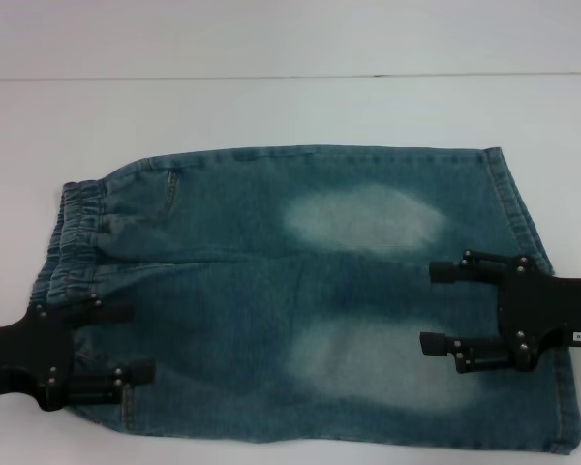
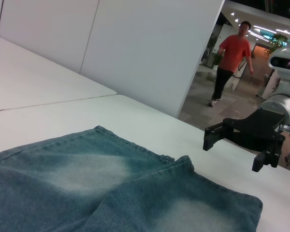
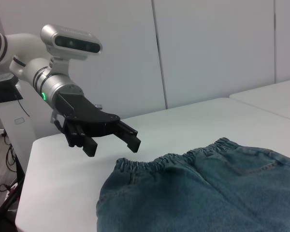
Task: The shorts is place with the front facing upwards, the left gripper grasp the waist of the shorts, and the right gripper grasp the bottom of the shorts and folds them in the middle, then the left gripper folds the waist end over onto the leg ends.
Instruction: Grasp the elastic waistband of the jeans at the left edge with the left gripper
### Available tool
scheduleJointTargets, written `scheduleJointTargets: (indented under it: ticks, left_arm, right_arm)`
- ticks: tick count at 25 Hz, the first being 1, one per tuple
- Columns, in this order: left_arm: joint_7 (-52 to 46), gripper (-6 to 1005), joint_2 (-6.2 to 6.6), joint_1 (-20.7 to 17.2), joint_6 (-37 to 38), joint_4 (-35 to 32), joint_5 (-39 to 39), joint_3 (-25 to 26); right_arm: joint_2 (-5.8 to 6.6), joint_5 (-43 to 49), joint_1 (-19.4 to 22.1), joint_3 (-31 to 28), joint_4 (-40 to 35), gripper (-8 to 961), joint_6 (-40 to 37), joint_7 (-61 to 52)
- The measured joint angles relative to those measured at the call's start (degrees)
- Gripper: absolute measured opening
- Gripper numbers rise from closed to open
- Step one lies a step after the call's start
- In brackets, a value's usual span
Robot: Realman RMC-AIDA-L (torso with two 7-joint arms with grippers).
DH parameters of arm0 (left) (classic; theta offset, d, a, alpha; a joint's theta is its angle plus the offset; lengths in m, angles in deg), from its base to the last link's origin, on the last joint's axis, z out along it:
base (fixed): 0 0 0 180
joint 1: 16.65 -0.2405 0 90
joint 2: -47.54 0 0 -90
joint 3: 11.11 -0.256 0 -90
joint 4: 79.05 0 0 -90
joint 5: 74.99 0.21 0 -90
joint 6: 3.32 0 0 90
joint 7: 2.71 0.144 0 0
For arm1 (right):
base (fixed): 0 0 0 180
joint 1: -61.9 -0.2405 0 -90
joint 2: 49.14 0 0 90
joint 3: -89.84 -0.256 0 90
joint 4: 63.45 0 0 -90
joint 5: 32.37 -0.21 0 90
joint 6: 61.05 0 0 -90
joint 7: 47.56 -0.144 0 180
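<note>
The blue denim shorts (image 1: 300, 291) lie flat on the white table with two pale faded ovals facing up. Their puckered waist (image 1: 73, 242) is at the left, and the straight leg hems (image 1: 518, 208), the bottom, are at the right. My left gripper (image 1: 140, 340) is open at the near part of the waist, holding nothing. My right gripper (image 1: 431, 307) is open over the near leg, just inside the hem. The left wrist view shows the hems (image 2: 174, 159) with the right gripper (image 2: 232, 152) raised beyond them. The right wrist view shows the waist (image 3: 159, 162) and the left gripper (image 3: 112, 146) raised beside it.
The white table (image 1: 271, 107) extends behind the shorts to a seam line at the back. The shorts' near edge lies close to the table's front edge. White wall panels (image 3: 208, 48) stand nearby. A person in an orange shirt (image 2: 232, 48) walks far off.
</note>
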Motion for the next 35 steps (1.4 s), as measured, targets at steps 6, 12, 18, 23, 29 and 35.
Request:
scheduleJointTargets:
  ticks: [6, 12, 18, 23, 29, 35]
  left_arm:
    - [0.0, 902, -0.03, 0.0, 0.0, 0.0, 0.0, -0.1]
    - [0.0, 902, -0.04, 0.0, -0.1, 0.0, 0.0, 0.0]
    - [0.0, 902, -0.04, 0.0, -0.1, 0.0, 0.0, 0.0]
    - [-2.4, 903, -0.04, 0.2, 0.0, -1.5, 0.0, -0.2]
    - [-9.5, 903, -0.26, -0.2, 1.3, -7.4, 0.0, -0.4]
    - [-22.1, 903, 0.41, 0.5, 3.3, -13.3, 2.4, -0.6]
  right_arm:
    - [0.0, 0.0, 0.0, -0.1, -0.1, 917, 0.0, 0.0]
    - [0.0, 0.0, -0.1, 0.0, 0.0, 917, 0.2, 0.0]
    - [0.0, 0.0, -0.2, 0.1, 0.0, 916, 0.2, 0.0]
    - [0.0, -0.2, -0.2, 0.2, -0.1, 917, 0.2, 0.0]
    - [-0.08, -0.3, -0.4, 0.2, -0.1, 916, 0.1, 0.2]
    - [-0.1, -0.4, -0.4, 0.1, 0.1, 917, -0.1, 0.4]
